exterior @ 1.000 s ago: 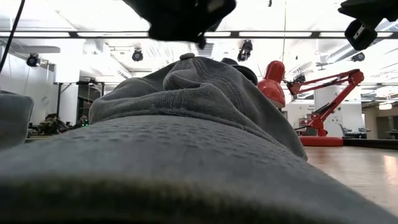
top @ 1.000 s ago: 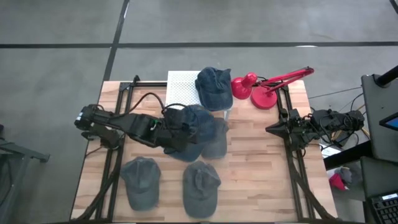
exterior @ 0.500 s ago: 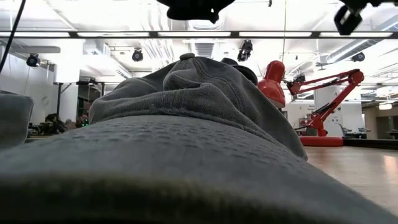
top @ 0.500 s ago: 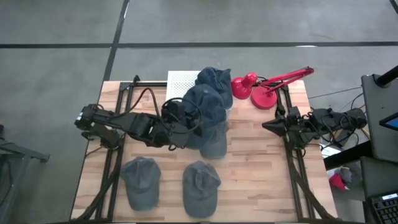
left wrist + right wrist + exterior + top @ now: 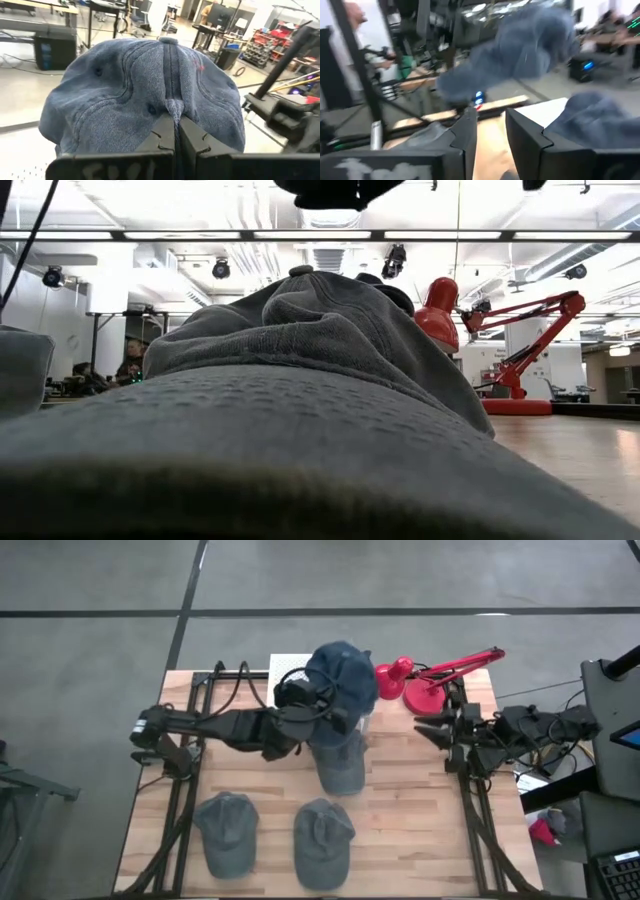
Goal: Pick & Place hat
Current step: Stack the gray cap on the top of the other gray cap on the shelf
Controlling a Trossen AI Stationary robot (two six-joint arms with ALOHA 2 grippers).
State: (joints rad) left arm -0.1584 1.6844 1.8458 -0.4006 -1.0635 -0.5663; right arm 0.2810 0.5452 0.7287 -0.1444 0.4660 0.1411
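Observation:
A blue denim hat (image 5: 342, 675) hangs in the air above the white rack (image 5: 286, 675) at the table's far edge, with my left gripper (image 5: 318, 712) shut on it. The left wrist view shows its crown (image 5: 145, 85) beyond my shut fingers (image 5: 175, 127). In the right wrist view it is a blur (image 5: 530, 40) over a second blue hat (image 5: 600, 120) lying on the rack. My right gripper (image 5: 424, 728) hovers at the table's right side, open (image 5: 492, 132), with nothing between its fingers. My left gripper pinches a small fold of the crown cloth (image 5: 172, 106) beside the centre seam between its two shut fingers. The fingers come nearly level from the table's left. The hat is lifted clear, its crown bulging away from the fingers.
A grey-blue hat (image 5: 340, 768) lies mid-table, and two more (image 5: 225, 830) (image 5: 322, 838) lie near the front edge. The nearest one (image 5: 300, 430) fills the low view. A red desk lamp (image 5: 425, 680) stands at the far right. People stand in the room behind.
My left gripper has carried the blue hat up and toward the far edge, from mid-table to over the rack, turning its wrist so the crown swings round. My right gripper has risen, leaving the top of the low view, and drifted a little toward the far edge.

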